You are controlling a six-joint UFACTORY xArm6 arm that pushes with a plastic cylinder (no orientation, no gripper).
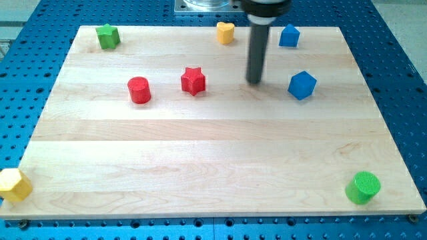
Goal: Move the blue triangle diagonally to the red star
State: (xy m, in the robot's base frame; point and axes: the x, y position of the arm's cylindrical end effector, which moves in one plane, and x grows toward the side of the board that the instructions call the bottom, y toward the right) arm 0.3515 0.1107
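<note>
The red star (193, 81) lies on the wooden board (220, 167), left of centre toward the view's top. A blue triangle-like block (289, 35) lies near the board's top edge, right of centre. A second blue block, a cube (301, 85), lies below it. My tip (254, 82) stands on the board between the red star and the blue cube, nearer the cube, touching neither. The blue triangle is up and to the right of my tip, apart from it.
A red cylinder (139, 90) lies left of the star. A yellow heart (225, 32) and a green star (107, 36) lie along the top edge. A yellow hexagon (13, 185) lies at the bottom left corner, a green cylinder (363, 187) at the bottom right.
</note>
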